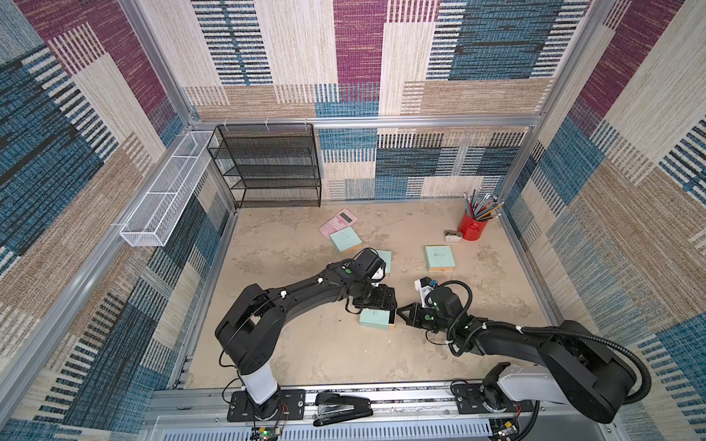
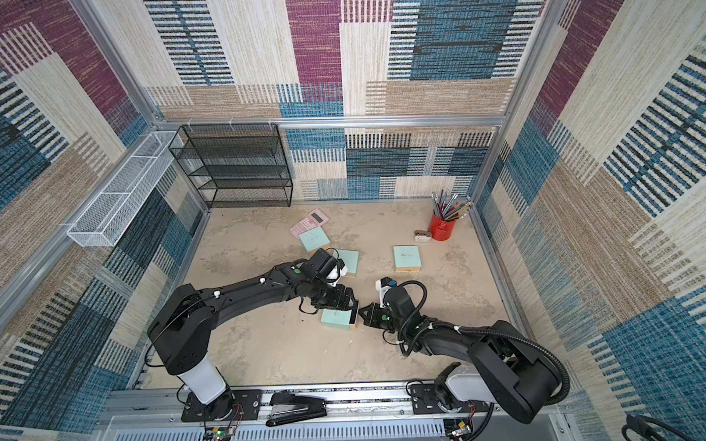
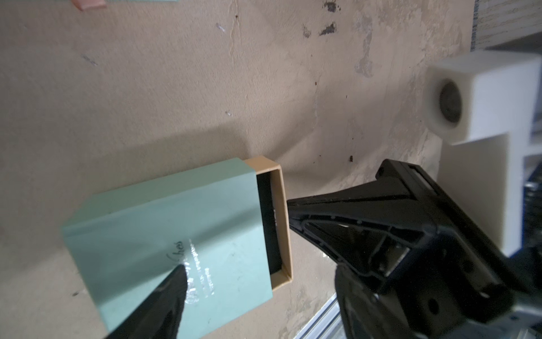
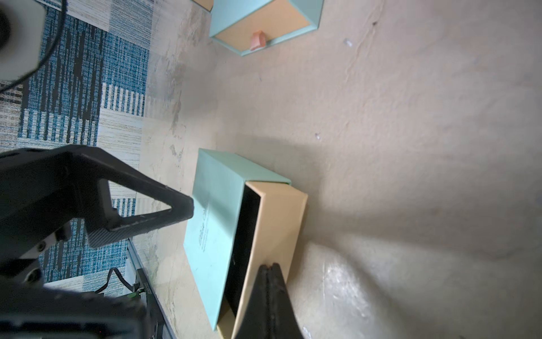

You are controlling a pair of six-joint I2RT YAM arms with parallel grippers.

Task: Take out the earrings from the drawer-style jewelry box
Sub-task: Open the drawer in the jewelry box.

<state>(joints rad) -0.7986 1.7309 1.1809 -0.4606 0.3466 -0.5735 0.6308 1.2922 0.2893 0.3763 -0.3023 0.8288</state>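
Observation:
The jewelry box [image 1: 372, 319] [image 2: 334, 320] lies mid-floor, a mint-green sleeve [image 3: 176, 234] with its tan drawer [image 3: 284, 187] [image 4: 278, 223] slid a little way out. The drawer's inside shows only dark. Tiny pale specks lie on the bare floor beside the box. My left gripper [image 1: 376, 305] [image 3: 264, 302] hangs open over the sleeve, holding nothing. My right gripper [image 1: 399, 310] [image 4: 269, 265] is shut, its tips against the drawer's tan front. Nothing shows between its fingers.
Three more mint boxes [image 1: 345, 242] [image 1: 385, 257] [image 1: 439, 258] lie farther back, one with a pink tab [image 4: 258, 39]. A pink calculator [image 1: 338, 220], a red pencil cup [image 1: 473, 225], a black mesh shelf [image 1: 267, 168] and a front-rail stapler [image 1: 340, 410] stand around.

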